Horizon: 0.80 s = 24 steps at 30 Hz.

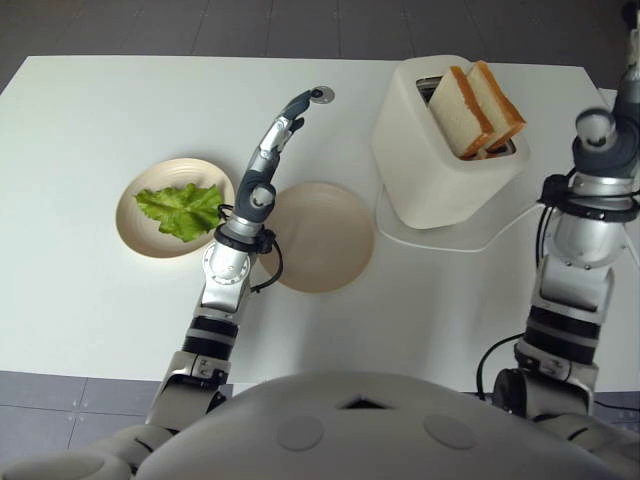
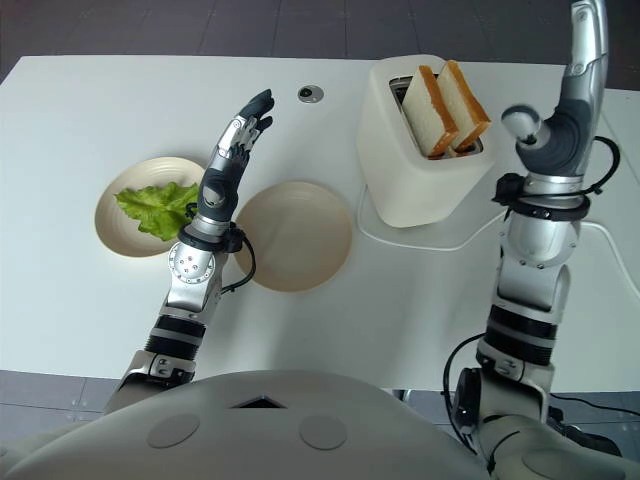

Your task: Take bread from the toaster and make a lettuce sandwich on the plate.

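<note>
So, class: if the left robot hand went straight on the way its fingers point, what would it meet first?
Nothing on the table; the left robot hand aims upward and would pass well above the small round fitting set in it.

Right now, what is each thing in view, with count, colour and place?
White flat table: 1, white, under everything
Boxy white toaster: 1, white, back right
Toasted bread slices: 2, tan, in the toaster
Round cream plate: 1, cream, left
Green lettuce leaf: 1, green, on that plate
Empty round cream plate: 1, cream, centre
Round metal grommet: 1, grey, back centre
Left robot hand: 1, grey, open, between the plates
Right robot hand: 1, grey, open, right of toaster
</note>
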{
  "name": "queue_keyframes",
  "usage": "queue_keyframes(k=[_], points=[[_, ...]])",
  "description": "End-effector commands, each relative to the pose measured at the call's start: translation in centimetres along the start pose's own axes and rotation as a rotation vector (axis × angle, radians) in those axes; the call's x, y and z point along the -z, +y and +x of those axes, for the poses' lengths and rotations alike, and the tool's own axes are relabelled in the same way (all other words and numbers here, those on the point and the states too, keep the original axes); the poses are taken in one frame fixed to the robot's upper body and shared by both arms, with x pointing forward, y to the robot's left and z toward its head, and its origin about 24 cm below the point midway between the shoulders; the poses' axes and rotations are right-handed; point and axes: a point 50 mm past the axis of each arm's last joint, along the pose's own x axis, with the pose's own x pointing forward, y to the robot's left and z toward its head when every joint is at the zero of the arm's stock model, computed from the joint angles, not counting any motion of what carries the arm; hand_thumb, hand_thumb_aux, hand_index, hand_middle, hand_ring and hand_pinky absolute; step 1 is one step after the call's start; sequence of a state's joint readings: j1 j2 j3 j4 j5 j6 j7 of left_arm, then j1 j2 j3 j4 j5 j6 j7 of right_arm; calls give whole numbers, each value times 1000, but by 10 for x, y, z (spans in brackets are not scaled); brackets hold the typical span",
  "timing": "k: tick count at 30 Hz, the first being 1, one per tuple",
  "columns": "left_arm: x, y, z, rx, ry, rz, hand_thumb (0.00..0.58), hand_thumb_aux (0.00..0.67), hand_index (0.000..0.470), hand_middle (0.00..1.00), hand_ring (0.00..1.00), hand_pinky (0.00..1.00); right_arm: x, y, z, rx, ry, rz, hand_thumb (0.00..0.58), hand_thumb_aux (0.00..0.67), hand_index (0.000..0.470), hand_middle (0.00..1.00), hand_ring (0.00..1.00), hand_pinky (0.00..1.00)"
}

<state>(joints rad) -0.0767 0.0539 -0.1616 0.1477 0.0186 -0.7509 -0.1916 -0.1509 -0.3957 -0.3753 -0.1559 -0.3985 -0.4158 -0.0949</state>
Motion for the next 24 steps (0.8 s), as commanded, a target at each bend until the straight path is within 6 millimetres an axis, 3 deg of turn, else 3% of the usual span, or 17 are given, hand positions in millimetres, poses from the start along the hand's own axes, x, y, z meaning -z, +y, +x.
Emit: queue_keyframes(k=[1,8,9,10,11,12,13,15,17,20,21,22,24], points=[[1,-1,0,4,7,-1,0,0,0,0,0,0,43,18,-8,-215,214,-106,0,0,0,0,0,0],[1,0,0,4,8,0,0,0,0,0,0,0,64,44,-28,-453,331,-95,0,0,0,0,0,0],[1,0,0,3,8,-1,0,0,0,0,0,0,65,46,-30,-469,335,-93,83,50,35,0,0,0],[1,0,1,2,8,-1,0,0,0,0,0,0,65,47,-31,-481,337,-91,377,273,192,0,0,0],[1,0,1,2,8,-1,0,0,0,0,0,0,65,48,-31,-488,335,-86,530,473,332,0,0,0],[1,0,1,2,8,-1,0,0,0,0,0,0,64,48,-31,-489,330,-80,578,636,446,0,0,0],[1,0,1,2,8,-2,0,0,0,0,0,0,63,47,-30,-488,323,-76,580,670,470,0,0,0],[2,-1,1,3,8,-2,0,0,0,0,0,0,58,44,-27,-463,300,-47,580,670,470,0,0,0],[1,-1,1,2,8,-3,0,0,0,0,0,0,52,38,-21,-412,270,-8,580,670,470,180,180,180],[1,-1,1,3,9,-3,0,0,0,0,0,0,46,28,-12,-332,236,37,580,670,470,643,643,643],[1,-1,1,2,9,-3,0,0,0,0,0,0,44,25,-9,-306,227,45,580,670,470,686,686,686],[1,-1,1,2,9,-2,0,0,0,0,0,0,42,22,-6,-279,219,52,580,670,470,835,835,835],[1,-1,1,1,8,-2,0,0,0,0,0,0,37,13,0,-188,187,75,580,670,470,949,949,949]])
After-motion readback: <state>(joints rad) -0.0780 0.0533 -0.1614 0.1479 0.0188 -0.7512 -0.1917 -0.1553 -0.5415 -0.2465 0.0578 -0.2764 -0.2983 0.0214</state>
